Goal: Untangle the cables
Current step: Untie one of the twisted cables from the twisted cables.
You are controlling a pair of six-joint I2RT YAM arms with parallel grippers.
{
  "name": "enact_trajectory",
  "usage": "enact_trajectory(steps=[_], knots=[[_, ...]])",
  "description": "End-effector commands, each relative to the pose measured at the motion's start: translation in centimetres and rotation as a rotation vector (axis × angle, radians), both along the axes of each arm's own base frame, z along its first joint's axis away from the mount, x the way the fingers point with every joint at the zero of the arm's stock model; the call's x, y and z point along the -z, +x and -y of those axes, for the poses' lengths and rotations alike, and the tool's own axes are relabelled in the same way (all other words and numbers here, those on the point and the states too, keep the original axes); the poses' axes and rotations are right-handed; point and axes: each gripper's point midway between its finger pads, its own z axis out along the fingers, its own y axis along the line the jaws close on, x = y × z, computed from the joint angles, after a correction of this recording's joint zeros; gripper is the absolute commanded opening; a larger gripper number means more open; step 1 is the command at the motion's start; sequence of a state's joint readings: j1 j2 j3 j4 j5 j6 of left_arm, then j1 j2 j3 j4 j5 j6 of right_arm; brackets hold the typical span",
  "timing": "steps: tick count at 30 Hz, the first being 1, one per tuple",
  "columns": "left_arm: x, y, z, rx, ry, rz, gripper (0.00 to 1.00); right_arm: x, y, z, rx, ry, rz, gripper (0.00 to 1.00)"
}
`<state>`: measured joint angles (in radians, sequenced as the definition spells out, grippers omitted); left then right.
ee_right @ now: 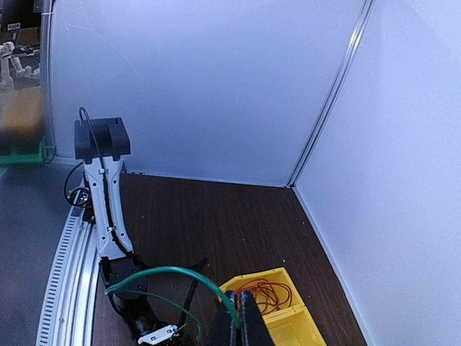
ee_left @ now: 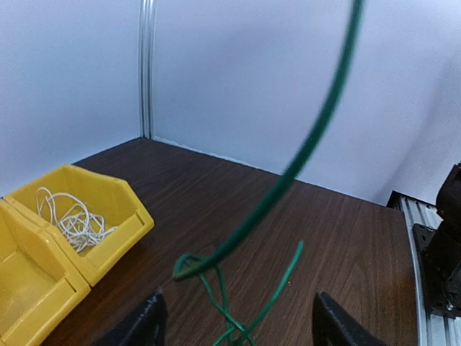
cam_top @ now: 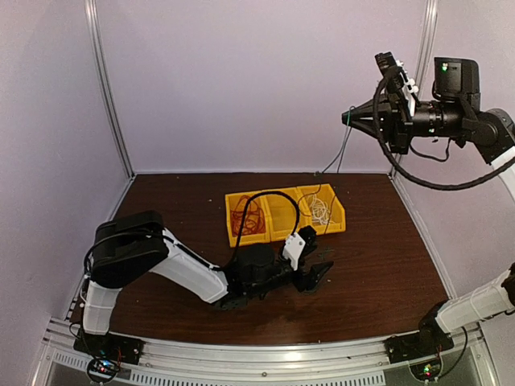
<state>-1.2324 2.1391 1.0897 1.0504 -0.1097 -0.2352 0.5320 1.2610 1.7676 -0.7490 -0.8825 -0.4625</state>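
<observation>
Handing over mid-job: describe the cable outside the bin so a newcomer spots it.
Find the yellow bin on the dark table. Near it, a thin green cable climbs from the open left gripper to the raised right gripper, shut on it. The bin holds red cables and white cables; only this one is green.

A robotics lab cell: plain white panel walls [cam_top: 265,80] joined by aluminium posts [cam_top: 110,88] enclose a dark wooden table [cam_top: 386,265], with an aluminium mounting rail [cam_top: 257,354] at six o'clock.

The green cable [ee_left: 288,176] runs off the top and bottom edges of the left wrist view.
</observation>
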Motion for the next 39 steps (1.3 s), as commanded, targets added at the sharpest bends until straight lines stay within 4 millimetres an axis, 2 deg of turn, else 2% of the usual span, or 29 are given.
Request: enact_trajectory(steps=[1, 4, 8, 12, 18, 20, 23, 26, 30, 32, 34, 37, 39], knots=[[2.9, 2.4, 0.2, -0.053, 0.049, -0.043, 0.61, -2.6, -1.2, 0.6, -0.013, 0.052, 0.045, 0.00], [4.4, 2.9, 0.0, -0.042, 0.062, -0.075, 0.46, -3.2, -1.5, 0.7, -0.013, 0.059, 0.055, 0.00], [6.0, 2.3, -0.4, -0.010, 0.082, -0.109, 0.19, -4.7, -1.6, 1.2, 0.015, 0.069, 0.094, 0.00], [7.3, 1.7, -1.2, 0.007, 0.104, -0.142, 0.05, -7.0, -1.6, 1.9, 0.055, 0.090, 0.150, 0.00], [9.6, 1.1, -2.8, -0.003, 0.122, -0.209, 0.01, -13.5, -2.1, 4.7, 0.171, 0.178, 0.321, 0.00], [9.9, 0.9, -3.3, -0.006, 0.124, -0.218, 0.01, -15.0, -2.0, 5.3, 0.200, 0.203, 0.356, 0.00], [9.6, 0.6, -3.9, -0.007, 0.116, -0.231, 0.01, -15.8, -1.2, 5.6, 0.241, 0.218, 0.371, 0.00], [8.0, 0.3, -5.1, -0.017, 0.086, -0.239, 0.00, -14.7, 0.0, 5.3, 0.261, 0.198, 0.345, 0.00], [4.9, -0.5, -7.6, -0.027, 0.043, -0.246, 0.01, -12.0, 1.5, 4.8, 0.274, 0.150, 0.301, 0.00], [3.4, -1.2, -8.7, -0.020, 0.033, -0.249, 0.04, -10.5, 2.3, 4.6, 0.285, 0.128, 0.276, 0.00], [2.8, -1.7, -9.6, -0.016, 0.065, -0.256, 0.14, -9.0, 3.0, 4.3, 0.285, 0.108, 0.249, 0.00], [2.7, -1.9, -10.6, -0.036, 0.155, -0.277, 0.39, -6.6, 3.9, 3.7, 0.277, 0.076, 0.201, 0.00], [2.6, -2.0, -11.4, -0.053, 0.208, -0.283, 0.49, -5.3, 4.5, 3.4, 0.272, 0.063, 0.176, 0.00]])
